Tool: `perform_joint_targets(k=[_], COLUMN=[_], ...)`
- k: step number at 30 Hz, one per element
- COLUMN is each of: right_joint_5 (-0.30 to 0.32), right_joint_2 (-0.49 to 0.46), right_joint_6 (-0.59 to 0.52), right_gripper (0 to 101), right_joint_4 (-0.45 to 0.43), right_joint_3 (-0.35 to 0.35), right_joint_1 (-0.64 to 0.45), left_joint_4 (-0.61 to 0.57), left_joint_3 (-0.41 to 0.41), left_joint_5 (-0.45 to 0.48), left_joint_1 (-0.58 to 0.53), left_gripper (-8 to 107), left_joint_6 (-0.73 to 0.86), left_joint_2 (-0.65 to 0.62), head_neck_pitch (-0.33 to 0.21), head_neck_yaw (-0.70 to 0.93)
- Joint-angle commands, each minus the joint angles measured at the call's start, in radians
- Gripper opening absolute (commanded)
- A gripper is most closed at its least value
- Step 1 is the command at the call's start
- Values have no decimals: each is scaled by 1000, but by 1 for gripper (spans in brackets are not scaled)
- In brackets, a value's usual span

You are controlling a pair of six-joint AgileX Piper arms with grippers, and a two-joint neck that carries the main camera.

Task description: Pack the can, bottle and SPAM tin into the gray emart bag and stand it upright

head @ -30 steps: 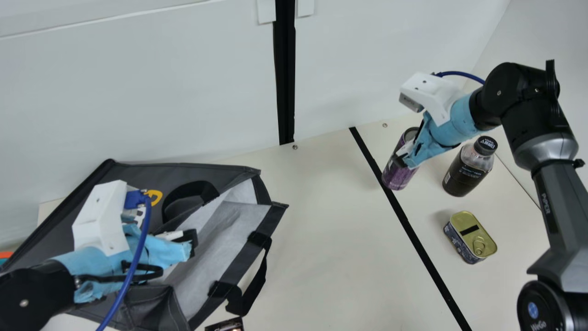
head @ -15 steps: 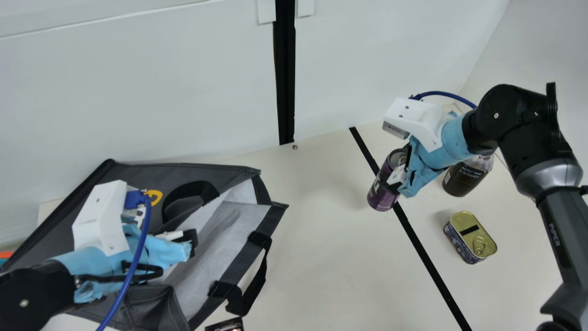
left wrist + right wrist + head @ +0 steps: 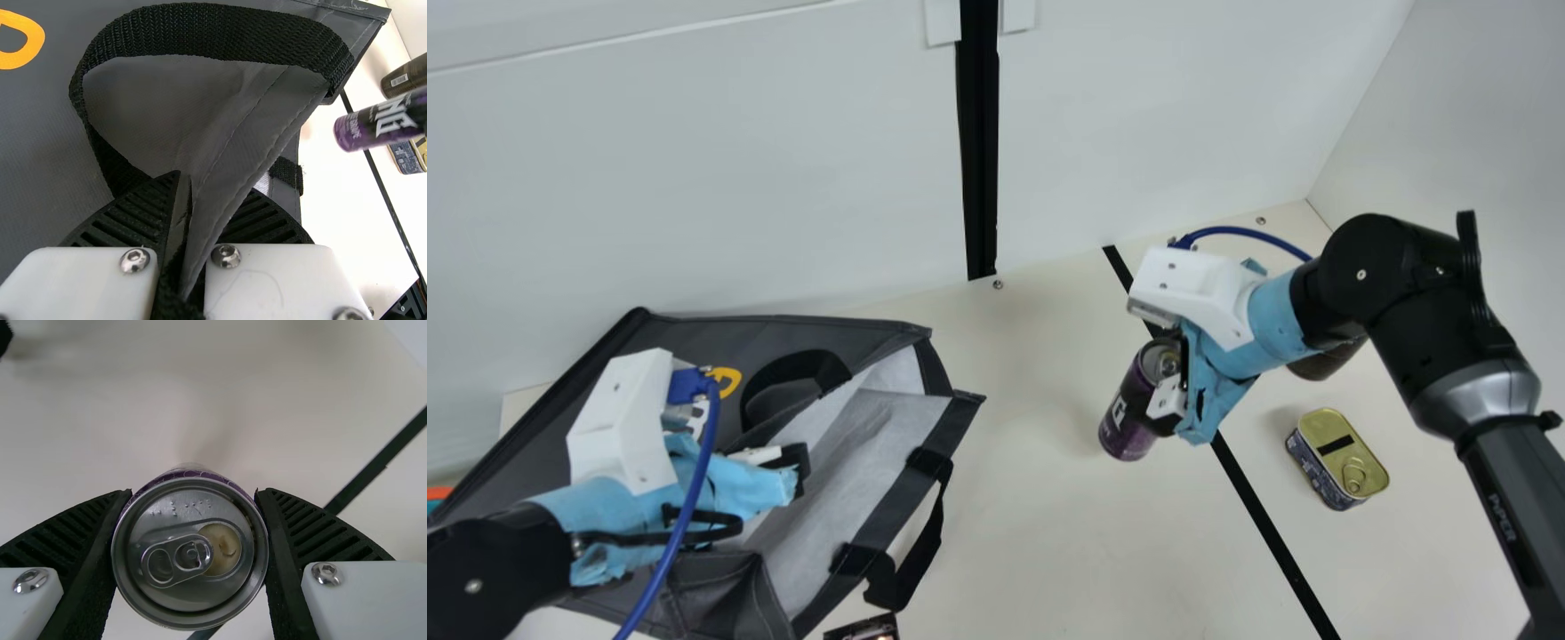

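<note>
- Black and dark, a small object (image 3: 864, 629) is cut off by the main view's bottom edge, near the bag's drooping handle (image 3: 918, 556); what it is, I cannot tell.
- The gray emart bag (image 3: 685, 333) lies on its side on the cream table (image 3: 1049, 551), its mouth turned toward the right arm, pale lining (image 3: 871, 444) showing.
- The left gripper (image 3: 796, 471) is at the bag's mouth, its jaws closed on the fabric edge (image 3: 230, 190) of the upper panel, beside a black webbing loop (image 3: 213, 30).
- The SPAM tin (image 3: 1338, 449) rests on the table beyond the black line (image 3: 1263, 507) from the bag, its gold lid and pull ring facing up.
- The purple can (image 3: 1129, 427) hangs tilted above the table, between bag and tin, with its tabbed top toward the right wrist camera. The right gripper (image 3: 1174, 400) pinches it, one ribbed finger against each side.
- The dark bottle (image 3: 1325, 360) stands farther back than the tin, mostly hidden behind the right arm.
- Farthest off is the white wall (image 3: 694, 178), crossed by a black upright strip (image 3: 978, 142).
</note>
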Motion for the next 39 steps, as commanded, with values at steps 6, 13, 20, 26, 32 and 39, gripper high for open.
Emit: perform_joint_targets(k=[6, 13, 20, 26, 32, 39], right_joint_5=[0, 0, 0, 0, 0, 0], right_joint_2=[-39, -73, -101, -124, -142, -154], right_joint_6=[-28, -30, 2, 41, 91, 150], right_gripper=[0, 0, 0, 0, 0, 0], right_joint_4=[29, 93, 154, 202, 247, 288], right_joint_3=[65, 89, 69, 33, -21, -76], right_joint_1=[41, 70, 100, 129, 165, 206], left_joint_4=[0, 0, 0, 0, 0, 0], left_joint_3=[0, 0, 0, 0, 0, 0], left_joint_5=[0, 0, 0, 0, 0, 0], left_joint_1=[0, 0, 0, 0, 0, 0], left_gripper=[-8, -8, -8, -8, -8, -8], left_joint_6=[0, 0, 0, 0, 0, 0], left_joint_2=[0, 0, 0, 0, 0, 0], head_neck_pitch=[-24, -24, -24, -24, -24, -24], head_neck_yaw=[-2, -2, -2, -2, -2, -2])
